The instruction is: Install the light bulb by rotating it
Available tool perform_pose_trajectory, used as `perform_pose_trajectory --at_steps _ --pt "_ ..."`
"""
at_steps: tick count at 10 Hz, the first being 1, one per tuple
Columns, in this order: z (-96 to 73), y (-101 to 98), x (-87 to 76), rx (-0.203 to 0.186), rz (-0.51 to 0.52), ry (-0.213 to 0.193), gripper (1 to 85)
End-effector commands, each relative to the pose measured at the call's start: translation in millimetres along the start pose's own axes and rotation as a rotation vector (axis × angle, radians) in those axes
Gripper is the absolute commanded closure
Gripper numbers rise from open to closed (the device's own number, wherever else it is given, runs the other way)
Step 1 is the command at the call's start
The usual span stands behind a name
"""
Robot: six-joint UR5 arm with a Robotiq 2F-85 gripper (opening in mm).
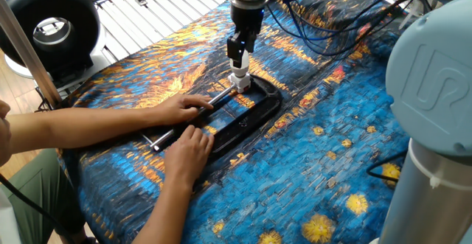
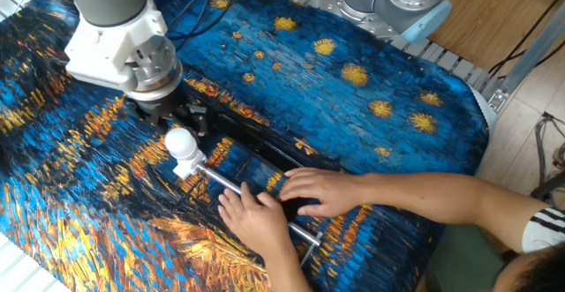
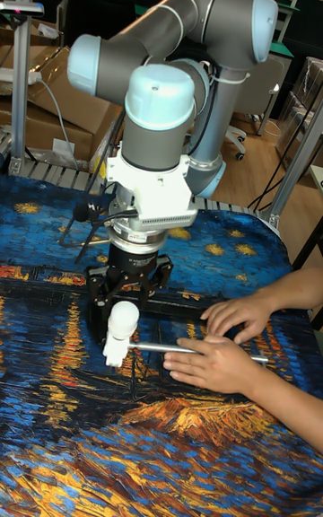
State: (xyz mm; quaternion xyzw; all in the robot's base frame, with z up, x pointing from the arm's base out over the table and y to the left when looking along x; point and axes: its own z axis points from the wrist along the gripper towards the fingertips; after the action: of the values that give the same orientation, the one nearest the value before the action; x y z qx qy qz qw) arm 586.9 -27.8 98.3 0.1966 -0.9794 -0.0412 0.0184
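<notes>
Matte white and thumb-like, the light bulb [image 2: 180,142] has a rounded dome on top and a narrower neck below, and it stands upright in a blocky white socket base [image 2: 188,167] held at the end of a black C-clamp [image 1: 249,113] lying on the painted blue-and-orange cloth [image 2: 371,80]. It looks light and thin-shelled — likely fragile under a hard squeeze, and its smooth dome would probably slip if pinched too high. The sensible hold, by this judgement, is across the widest part of the dome with gentle, even pressure, so that a twist turns the bulb about its own upright axis rather than levering it sideways in the socket. The gripper [image 3: 128,303] sits directly above the bulb; in the tall fixed view the black fingers [image 3: 96,292] stand apart on either side of the dome's top and seem not to be pressing on it, though the angle is poor enough that light contact cannot be ruled out. A person's two hands [image 1: 184,130] press down on the clamp's bar and frame, a little away from the bulb, steadying the fixture against any turning load — which suggests the socket alone would not resist the twist.
</notes>
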Motion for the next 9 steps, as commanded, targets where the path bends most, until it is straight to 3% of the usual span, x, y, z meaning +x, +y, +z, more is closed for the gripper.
perform_pose_trajectory --at_steps 1,3,4,5,7,8,9 --pt "-14.1 10.6 3.2 -0.037 -0.083 0.026 25.3" --pt "-24.6 11.6 -0.5 -0.026 -0.227 0.018 27.3" --pt "-29.2 4.1 -6.0 0.017 -0.34 0.013 27.3" --pt "-32.5 3.4 -12.5 0.037 -0.421 0.005 27.3" --pt "-40.0 3.6 -17.8 0.071 -0.519 0.024 28.0" --pt "-43.2 -6.6 -22.3 0.122 -0.555 0.033 28.7" --pt "-45.6 -11.5 -25.3 0.144 -0.553 0.031 32.3"
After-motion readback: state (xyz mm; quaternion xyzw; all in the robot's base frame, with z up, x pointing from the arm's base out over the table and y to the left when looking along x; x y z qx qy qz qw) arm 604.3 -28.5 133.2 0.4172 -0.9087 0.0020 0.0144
